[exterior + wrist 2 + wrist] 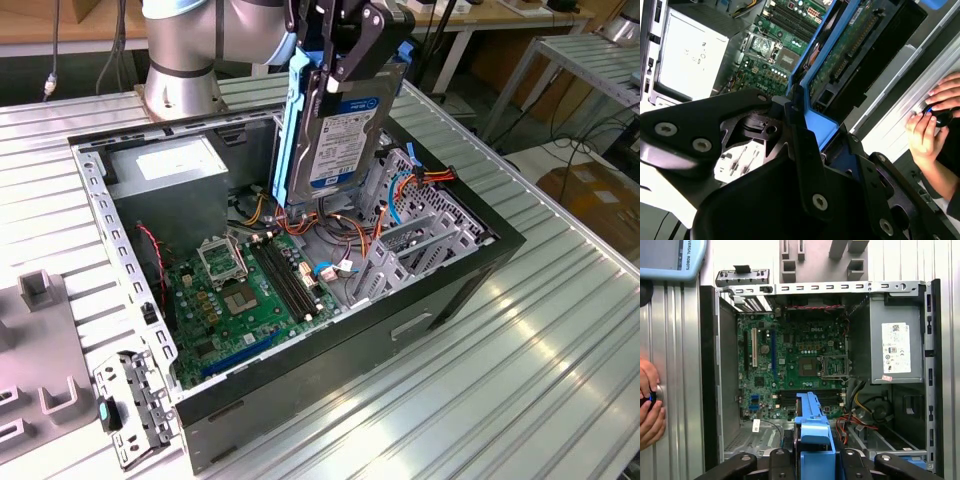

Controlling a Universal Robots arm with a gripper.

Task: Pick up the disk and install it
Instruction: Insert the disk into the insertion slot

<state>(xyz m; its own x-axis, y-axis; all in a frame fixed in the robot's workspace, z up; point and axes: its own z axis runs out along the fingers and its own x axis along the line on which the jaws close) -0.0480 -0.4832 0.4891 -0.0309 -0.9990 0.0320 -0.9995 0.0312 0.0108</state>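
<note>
**Exterior view, left to right.** A grey moulded fixture (45, 350) and a loose metal bracket (125, 405) with a teal tab lay on the ribbed metal desk (530, 380), beside the open computer case (400, 320). Inside the case, the grey power supply (165, 170) occupied the far left corner, and the green motherboard (245, 290) lay nearer the camera. Above the middle of the case, the arm's hand (345, 60) was clamped shut on the upper end of the disk (345, 130). The disk hung upright on edge, with its white label facing the exterior camera and a blue rail along its left edge. Its lower end was just above the cables (340, 222). The bare-metal drive cage (425, 225) stood to its right, apart from it.

**First wrist view.** A person's fingers (647, 377) rested on the desk outside the case.
</note>
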